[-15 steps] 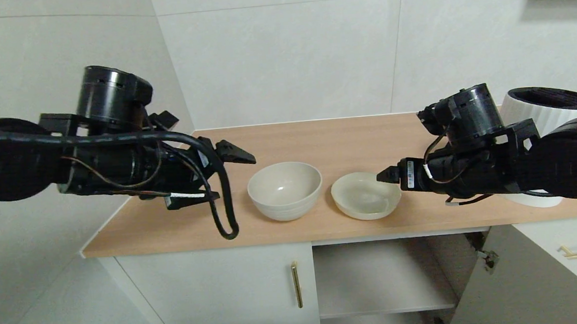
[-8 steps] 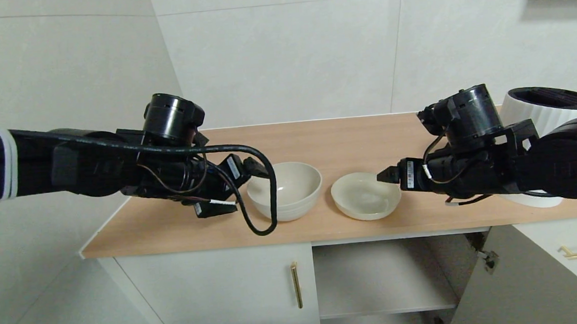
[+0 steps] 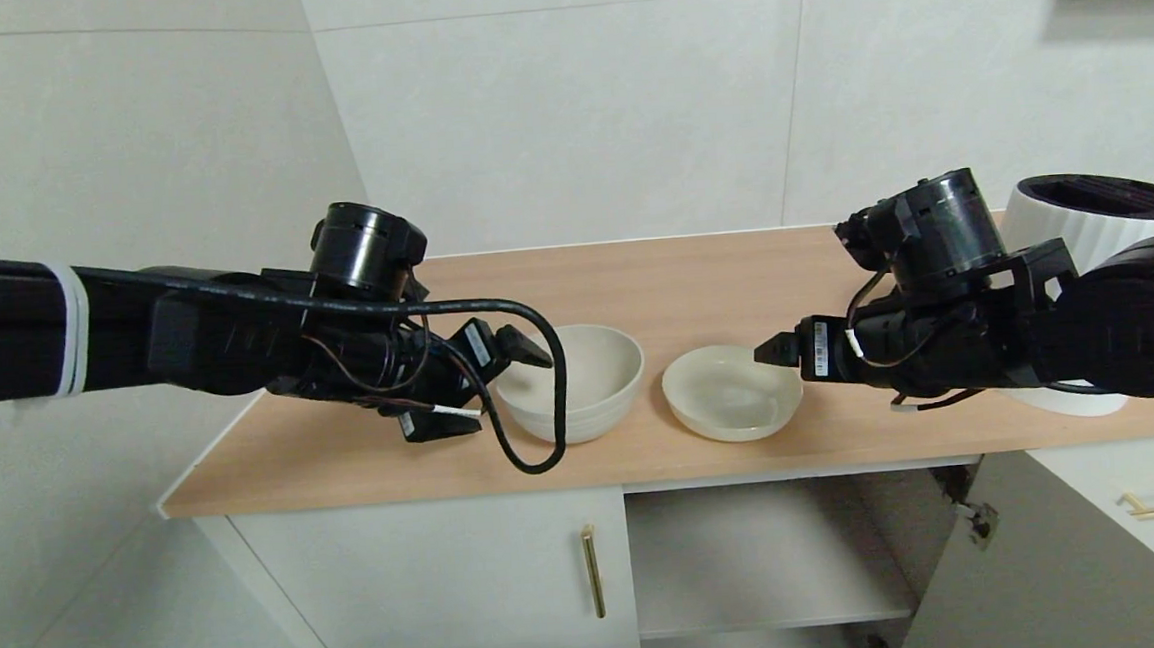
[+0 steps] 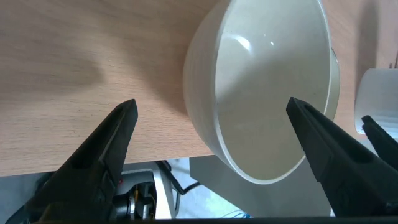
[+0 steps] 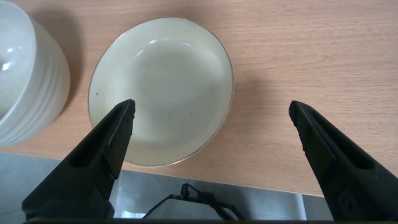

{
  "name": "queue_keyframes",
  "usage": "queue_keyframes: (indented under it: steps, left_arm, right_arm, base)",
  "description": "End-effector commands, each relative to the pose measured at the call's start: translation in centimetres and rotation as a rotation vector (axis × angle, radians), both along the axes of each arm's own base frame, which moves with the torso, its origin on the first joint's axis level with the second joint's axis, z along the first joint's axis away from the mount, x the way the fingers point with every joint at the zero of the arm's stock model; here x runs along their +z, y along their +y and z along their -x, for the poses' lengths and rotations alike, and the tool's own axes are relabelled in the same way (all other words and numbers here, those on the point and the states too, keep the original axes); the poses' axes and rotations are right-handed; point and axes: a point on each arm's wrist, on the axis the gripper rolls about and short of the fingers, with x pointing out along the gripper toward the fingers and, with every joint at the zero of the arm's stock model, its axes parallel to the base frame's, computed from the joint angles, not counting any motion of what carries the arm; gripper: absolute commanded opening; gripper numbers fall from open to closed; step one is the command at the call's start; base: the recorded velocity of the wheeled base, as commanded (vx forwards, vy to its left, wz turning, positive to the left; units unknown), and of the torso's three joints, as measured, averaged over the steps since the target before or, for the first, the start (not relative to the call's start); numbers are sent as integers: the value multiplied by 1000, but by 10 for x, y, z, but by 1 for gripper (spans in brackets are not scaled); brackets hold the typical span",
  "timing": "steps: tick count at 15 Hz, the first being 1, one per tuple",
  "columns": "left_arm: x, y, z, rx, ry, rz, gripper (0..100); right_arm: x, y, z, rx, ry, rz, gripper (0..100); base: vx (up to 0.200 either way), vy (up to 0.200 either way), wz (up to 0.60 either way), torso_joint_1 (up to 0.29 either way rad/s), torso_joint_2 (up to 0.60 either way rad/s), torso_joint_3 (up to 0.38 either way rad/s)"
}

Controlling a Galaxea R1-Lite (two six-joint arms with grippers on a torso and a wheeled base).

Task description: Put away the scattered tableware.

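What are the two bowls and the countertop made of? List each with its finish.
Deep bowl: likely glazed ceramic, glossy highlights inside, ribbed outer wall.
Shallow bowl: ceramic or melamine, duller sheen, thin darker rim.
Countertop: wood or laminate, matte, fine grain.

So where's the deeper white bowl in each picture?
Head view: deep bowl on the counter, at the left hand, left of the shallow bowl.
Left wrist view: close up, near wall between that hand's fingers.
Right wrist view: cut off at the edge, beside the shallow bowl.
Shared landmark: wooden counter.
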Motion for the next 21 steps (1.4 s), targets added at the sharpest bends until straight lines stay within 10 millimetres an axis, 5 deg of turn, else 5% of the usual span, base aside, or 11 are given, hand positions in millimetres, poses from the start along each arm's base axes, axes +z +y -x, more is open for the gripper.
queue_keyframes:
  steps: [1, 3, 4, 12, 21]
  left_arm:
    - [0, 0, 0, 0, 1, 0, 100]
    - [0, 0, 0, 1, 2, -2, 100]
    - [-1, 0, 0, 1, 4, -3, 0]
    - [2, 0, 1, 1, -4, 0, 0]
    - [4, 1, 2, 1, -9, 2, 0]
  right_arm:
    - [0, 0, 0, 0, -1, 0, 100]
    - [-1, 0, 0, 2, 2, 1, 100]
    - [0, 0, 0, 0, 0, 0, 100]
    - [-1, 0, -1, -1, 3, 3, 100]
    - [-33, 10, -21, -71, 32, 87, 100]
  base:
    - [0, 0, 0, 0, 0, 0]
    - [0, 0, 0, 0, 0, 0]
    - [0, 0, 0, 0, 0, 0]
    - [0, 0, 0, 0, 0, 0]
    - [0, 0, 0, 0, 0, 0]
